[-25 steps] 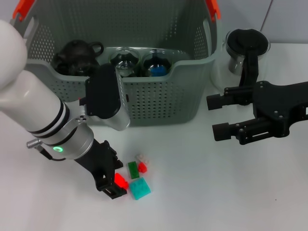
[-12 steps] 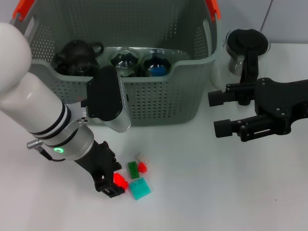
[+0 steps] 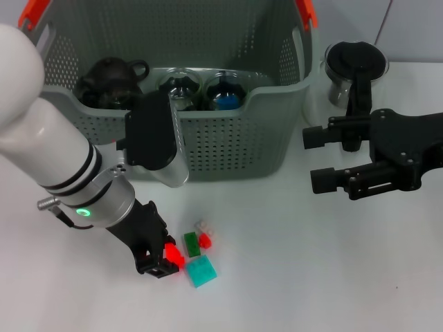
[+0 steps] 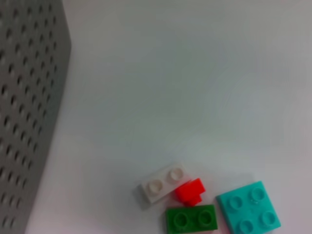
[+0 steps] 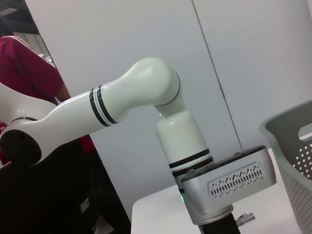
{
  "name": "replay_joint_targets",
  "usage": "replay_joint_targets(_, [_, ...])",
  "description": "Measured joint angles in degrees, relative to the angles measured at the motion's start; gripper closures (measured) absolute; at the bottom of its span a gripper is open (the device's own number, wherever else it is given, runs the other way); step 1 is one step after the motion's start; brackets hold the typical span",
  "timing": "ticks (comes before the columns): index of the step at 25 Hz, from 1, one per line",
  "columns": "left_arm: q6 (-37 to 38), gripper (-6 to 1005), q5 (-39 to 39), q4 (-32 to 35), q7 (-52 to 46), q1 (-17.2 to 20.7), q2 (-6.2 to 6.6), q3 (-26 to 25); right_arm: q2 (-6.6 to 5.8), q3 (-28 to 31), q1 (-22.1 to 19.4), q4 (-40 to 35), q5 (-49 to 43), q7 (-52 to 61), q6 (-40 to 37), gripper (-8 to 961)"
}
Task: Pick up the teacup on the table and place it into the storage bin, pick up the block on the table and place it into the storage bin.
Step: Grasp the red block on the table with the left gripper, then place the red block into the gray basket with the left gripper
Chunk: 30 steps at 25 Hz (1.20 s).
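Note:
My left gripper (image 3: 160,261) is down on the table (image 3: 291,277) in front of the storage bin (image 3: 228,142), shut on a red block (image 3: 172,255). Just to its right lie a green block (image 3: 192,244), a teal block (image 3: 201,271), a small red piece (image 3: 205,240) and a white piece (image 3: 203,227). The left wrist view shows the white piece (image 4: 162,181), small red piece (image 4: 190,191), green block (image 4: 191,218) and teal block (image 4: 248,207) beside the bin wall (image 4: 29,97). Two glass teacups (image 3: 178,84) (image 3: 225,91) stand inside the bin. My right gripper (image 3: 318,159) hovers open to the bin's right.
A black teapot (image 3: 111,79) sits in the bin's left part. A clear glass pitcher with a black lid (image 3: 353,66) stands right of the bin, behind my right arm. The right wrist view shows my left arm (image 5: 146,97) and a bin corner (image 5: 292,146).
My left gripper has stayed in place with its fingers closing round the red block. The right gripper has drifted a little to the right.

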Motion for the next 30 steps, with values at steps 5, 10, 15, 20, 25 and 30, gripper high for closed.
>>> replay_joint_targets(5, [3.7,591,-0.2,3.9,-0.1,-0.2,0.2,-2.2,-0.09,0.7,-0.2,0.0,0.0,-0.1,-0.1,72])
replay_joint_targets(10, [13.5,591,-4.1,12.3,0.1,-2.0,0.6,-15.1,-0.12,0.9,-0.2,0.0,0.0,-0.1,-0.8,72])
replay_joint_targets(15, [21.4,588,-9.3,14.4,0.1,-6.2,1.77,-29.9,-0.16,1.9,-0.1,0.0,0.1,-0.1,-1.6,73])
replay_joint_targets(20, [22.1,570,-15.2,10.7,-5.5,-12.3,7.04,-41.6,-0.56,2.9,0.1,0.0,0.1,0.0,-2.5,73])
replay_joint_targets(25, [13.5,551,-17.3,1.1,-8.0,-15.7,11.2,-45.2,-0.72,3.1,0.2,0.0,0.1,0.0,-2.9,73])
replay_joint_targets(30, [0.9,533,-16.3,-10.5,-8.3,-18.2,13.59,-45.1,-0.73,2.9,0.3,0.0,0.0,0.1,-3.2,73])
